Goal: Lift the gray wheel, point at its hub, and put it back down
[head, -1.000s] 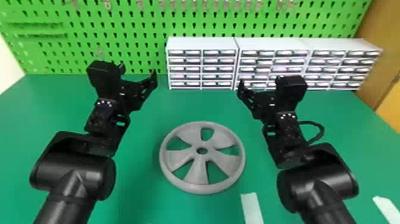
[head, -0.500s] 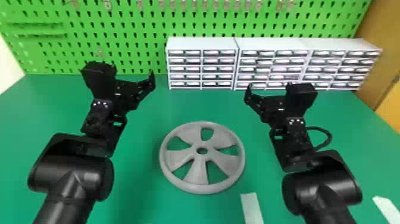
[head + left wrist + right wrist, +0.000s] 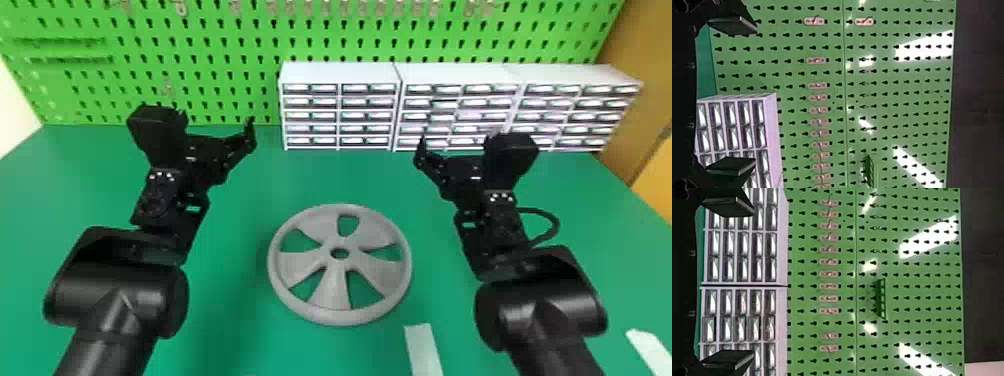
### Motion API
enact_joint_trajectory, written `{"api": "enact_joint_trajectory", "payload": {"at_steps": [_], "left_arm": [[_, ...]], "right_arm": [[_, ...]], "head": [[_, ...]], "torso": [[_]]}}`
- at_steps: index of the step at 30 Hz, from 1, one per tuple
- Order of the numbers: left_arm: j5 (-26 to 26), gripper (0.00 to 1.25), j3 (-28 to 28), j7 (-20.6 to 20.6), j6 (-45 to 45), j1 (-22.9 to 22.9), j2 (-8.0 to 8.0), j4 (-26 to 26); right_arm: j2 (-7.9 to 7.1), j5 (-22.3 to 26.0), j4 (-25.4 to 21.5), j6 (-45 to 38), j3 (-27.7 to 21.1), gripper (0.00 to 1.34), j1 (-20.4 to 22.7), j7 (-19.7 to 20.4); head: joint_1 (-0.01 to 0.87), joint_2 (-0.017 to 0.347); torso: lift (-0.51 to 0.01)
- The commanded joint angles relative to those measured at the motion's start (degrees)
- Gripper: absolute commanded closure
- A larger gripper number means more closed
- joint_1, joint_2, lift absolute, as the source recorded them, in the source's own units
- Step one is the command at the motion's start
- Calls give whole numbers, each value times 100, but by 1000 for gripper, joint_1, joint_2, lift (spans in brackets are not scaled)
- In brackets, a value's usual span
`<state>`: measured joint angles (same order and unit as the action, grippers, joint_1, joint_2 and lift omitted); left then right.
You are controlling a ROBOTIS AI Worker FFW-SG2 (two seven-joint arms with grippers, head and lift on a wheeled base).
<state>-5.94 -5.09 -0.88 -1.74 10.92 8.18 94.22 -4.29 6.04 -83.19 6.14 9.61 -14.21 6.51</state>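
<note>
Where the green table [image 3: 225, 290] spreads out, we find a green pegboard [image 3: 245, 32] standing along its far side. We note two black arms entering from the bottom edge, the left arm [image 3: 120, 295] and the right arm [image 3: 545, 300]. Against the pegboard stand pale drawer cabinets [image 3: 340, 72], side by side on the table. We record the gray wheel [image 3: 335, 285] lying flat on the table between the arms, touched by neither. The left gripper [image 3: 250, 132] is beyond the wheel toward its left, the right gripper [image 3: 421, 150] beyond it toward its right. In the left wrist view, we find the left gripper [image 3: 755, 95] released, its fingers well apart with nothing between them; the right wrist view shows the right gripper [image 3: 753, 282] likewise released and unladen. A white strip [image 3: 424, 350] lies on the table near the wheel. The wheel's hub [image 3: 340, 262] faces up, with a round hole through it. We lastly list small hooks [image 3: 817, 98] on the pegboard.
</note>
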Motion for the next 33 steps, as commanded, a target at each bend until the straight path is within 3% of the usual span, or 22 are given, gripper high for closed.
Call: {"api": "enact_joint_trajectory", "payload": {"at_steps": [1, 12, 18, 33], "left_arm": [[-57, 111, 70, -9, 95, 86, 17, 0], [-408, 111, 166, 0, 306, 903, 246, -140], [-601, 111, 237, 0, 437, 1439, 316, -246], [-689, 116, 70, 158, 754, 2529, 448, -237]], "right_arm": [[-54, 38, 13, 1, -29, 42, -161, -97], [-160, 82, 75, 98, -249, 33, -979, -150], [-221, 240, 180, 203, -170, 25, -1515, -150], [-300, 20, 119, 379, -64, 22, -2596, -150]], "head": [[692, 48], [692, 48], [692, 48], [692, 48]], "torso": [[-88], [-88], [-88], [-88]]}}
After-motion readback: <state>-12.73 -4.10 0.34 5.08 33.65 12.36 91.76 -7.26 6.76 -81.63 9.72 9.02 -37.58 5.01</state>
